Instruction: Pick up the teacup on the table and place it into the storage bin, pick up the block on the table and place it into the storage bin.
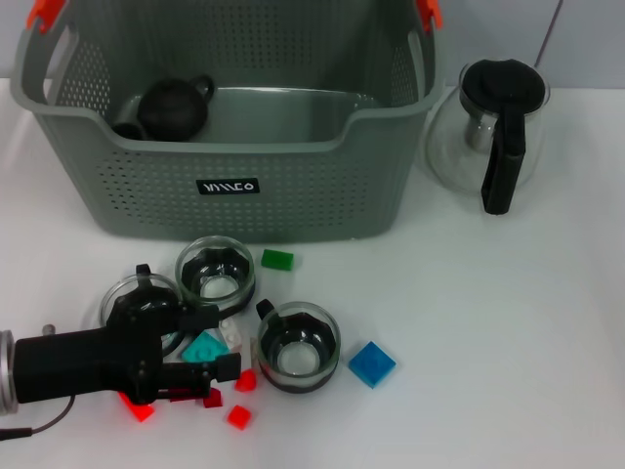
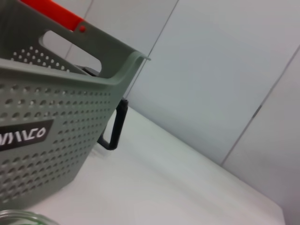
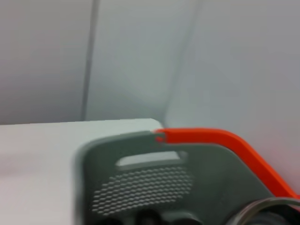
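Note:
The grey perforated storage bin [image 1: 234, 186] stands at the back of the table, and its wall [image 2: 51, 122] fills the left part of the left wrist view. Three glass teacups stand in front of it: one [image 1: 216, 270] nearest the bin, one [image 1: 299, 344] to its right and nearer, and one [image 1: 125, 296] partly hidden behind my left gripper [image 1: 209, 342]. That gripper lies low at the front left, open, with a teal block [image 1: 203, 348] on the table below its fingers. A green block [image 1: 277, 259] and a blue block [image 1: 372, 363] lie apart from it. My right gripper is out of view.
A teacup with a black holder [image 1: 172, 107] sits inside the bin. A glass pitcher [image 1: 491, 127] with a black handle [image 2: 115, 125] stands right of the bin. Small red blocks [image 1: 239, 417] and a white piece [image 1: 231, 335] are scattered near the left gripper. A glass rim [image 2: 21, 217] shows at the left wrist view's edge.

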